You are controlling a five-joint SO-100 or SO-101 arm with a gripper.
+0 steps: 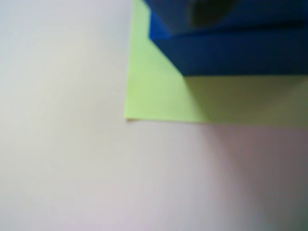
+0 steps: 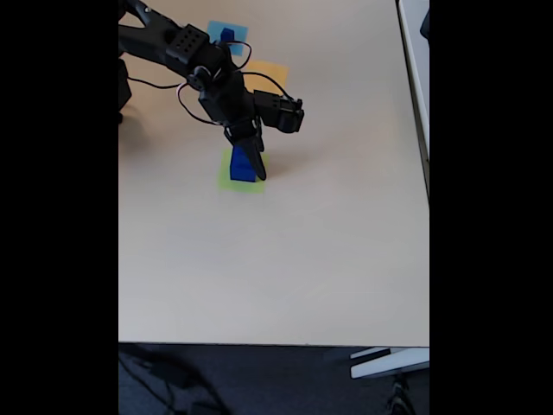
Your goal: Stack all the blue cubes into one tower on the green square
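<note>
Two blue cubes (image 1: 231, 48) stacked on green square (image 1: 159, 96); end effector (image 2: 252, 164) atop them, grip unclear.

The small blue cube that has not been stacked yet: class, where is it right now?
In the fixed view the small blue cube sits on the light-blue paper square at the table's far edge, upper left, behind the arm and left of the orange square.

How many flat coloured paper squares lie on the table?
3. The green square lies under the gripper with dark blue cubes on it; the orange square lies behind the arm; the light-blue square is at the far edge, partly hidden.
</note>
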